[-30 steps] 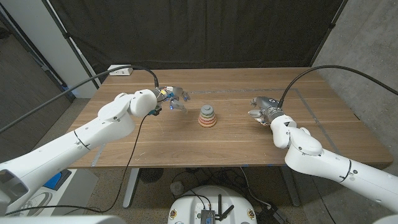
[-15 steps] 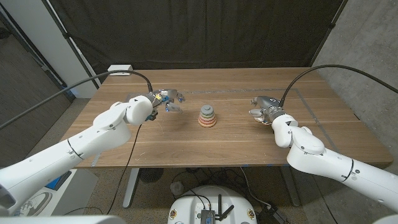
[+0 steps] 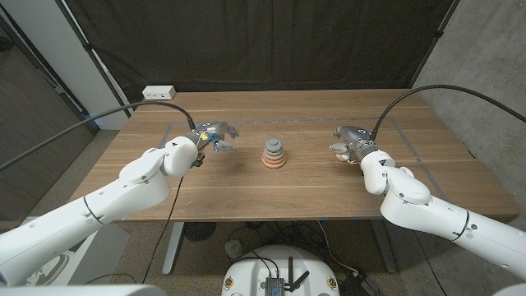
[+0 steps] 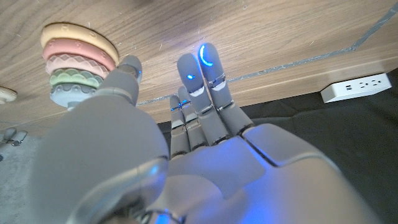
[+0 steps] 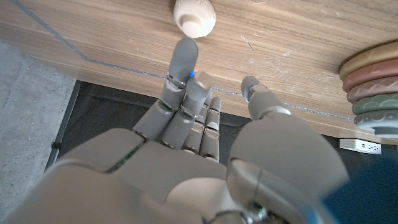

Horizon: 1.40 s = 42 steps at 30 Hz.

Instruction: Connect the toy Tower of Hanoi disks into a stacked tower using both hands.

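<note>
The right hand (image 3: 349,142) holds nothing; in the right wrist view its fingers (image 5: 180,68) are extended and slightly apart, with nothing between them and the thumb. A small cream knob-shaped piece (image 5: 194,17) lies on the table (image 3: 312,185) just beyond those fingertips. Whether it touches them cannot be determined, and whether it belongs on top of the tower is a judgement only.

The left hand (image 3: 212,136) is also empty. The left wrist view shows its fingers (image 4: 202,81) straight and close together, the thumb set apart, with nothing gripped.

The stacked tower (image 3: 274,154) stands upright on the table between the two hands, its vertical axis perpendicular to the tabletop. Disks run from a wide cream base through pink and green to a small grey top. The tower lies toward the robot's right of the left hand and toward the robot's left of the right hand. The left hand appears slightly nearer to it.

Judgement: the stack looks largely assembled. If the cream piece is the cap, the right hand is the better placed to take it, moving it leftward to the tower's axis.
</note>
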{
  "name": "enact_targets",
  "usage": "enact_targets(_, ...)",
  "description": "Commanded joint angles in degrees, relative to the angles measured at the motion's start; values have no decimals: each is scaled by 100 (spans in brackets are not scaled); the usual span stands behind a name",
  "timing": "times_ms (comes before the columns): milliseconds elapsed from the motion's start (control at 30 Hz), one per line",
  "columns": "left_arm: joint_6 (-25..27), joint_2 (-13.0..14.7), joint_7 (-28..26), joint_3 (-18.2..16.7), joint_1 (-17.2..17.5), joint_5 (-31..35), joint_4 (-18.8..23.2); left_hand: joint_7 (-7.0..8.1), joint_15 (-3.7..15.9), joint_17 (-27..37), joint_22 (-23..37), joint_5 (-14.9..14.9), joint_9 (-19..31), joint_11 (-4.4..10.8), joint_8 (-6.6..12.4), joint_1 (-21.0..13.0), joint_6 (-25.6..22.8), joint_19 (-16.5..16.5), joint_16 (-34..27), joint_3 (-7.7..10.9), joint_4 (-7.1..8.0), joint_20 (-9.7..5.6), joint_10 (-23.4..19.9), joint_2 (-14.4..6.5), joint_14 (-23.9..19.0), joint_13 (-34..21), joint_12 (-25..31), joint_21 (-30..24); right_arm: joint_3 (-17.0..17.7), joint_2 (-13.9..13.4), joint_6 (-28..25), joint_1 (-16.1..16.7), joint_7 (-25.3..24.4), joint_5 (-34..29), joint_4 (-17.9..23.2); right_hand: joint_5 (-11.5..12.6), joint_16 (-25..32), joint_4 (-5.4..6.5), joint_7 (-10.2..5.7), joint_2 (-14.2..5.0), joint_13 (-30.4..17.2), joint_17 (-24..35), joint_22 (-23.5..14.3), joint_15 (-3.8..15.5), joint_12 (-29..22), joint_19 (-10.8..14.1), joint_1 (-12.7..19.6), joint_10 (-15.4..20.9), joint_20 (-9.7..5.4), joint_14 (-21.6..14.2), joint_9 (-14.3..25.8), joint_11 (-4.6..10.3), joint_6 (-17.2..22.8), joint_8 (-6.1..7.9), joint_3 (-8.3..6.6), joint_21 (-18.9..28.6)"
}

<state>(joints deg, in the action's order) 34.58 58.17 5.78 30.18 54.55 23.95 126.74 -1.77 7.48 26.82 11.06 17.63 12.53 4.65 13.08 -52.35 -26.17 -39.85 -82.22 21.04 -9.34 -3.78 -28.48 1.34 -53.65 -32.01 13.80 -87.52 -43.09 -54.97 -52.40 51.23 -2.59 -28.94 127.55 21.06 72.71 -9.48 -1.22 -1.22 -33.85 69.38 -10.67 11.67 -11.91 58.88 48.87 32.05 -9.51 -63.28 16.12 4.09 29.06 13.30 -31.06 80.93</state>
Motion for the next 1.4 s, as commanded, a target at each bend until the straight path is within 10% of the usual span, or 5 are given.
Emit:
enact_targets(33,108,85,-648,-223,431,-362,22,4,508,20,11,42,10,51,24,-24,-76,-57,-26,37,-1,-802,-99,-56,-70,-14,32,-29,19,-18,-38,20,58,-80,36,33,17,8,3,33,-20,17,-2,97,4,32,-28,52,-307,-40,25,17,7,41,-46,4)
enact_targets(1400,208,20,-1769,-416,935,-937,-45,128,509,30,10,43,31,177,8,-29,-276,-44,10,71,-4,-801,-324,-83,-71,-33,32,-19,132,121,165,108,-169,92,-156,35,15,10,-58,43,-25,6,-1,96,1,18,-44,69,-305,-15,133,24,36,84,-53,0)
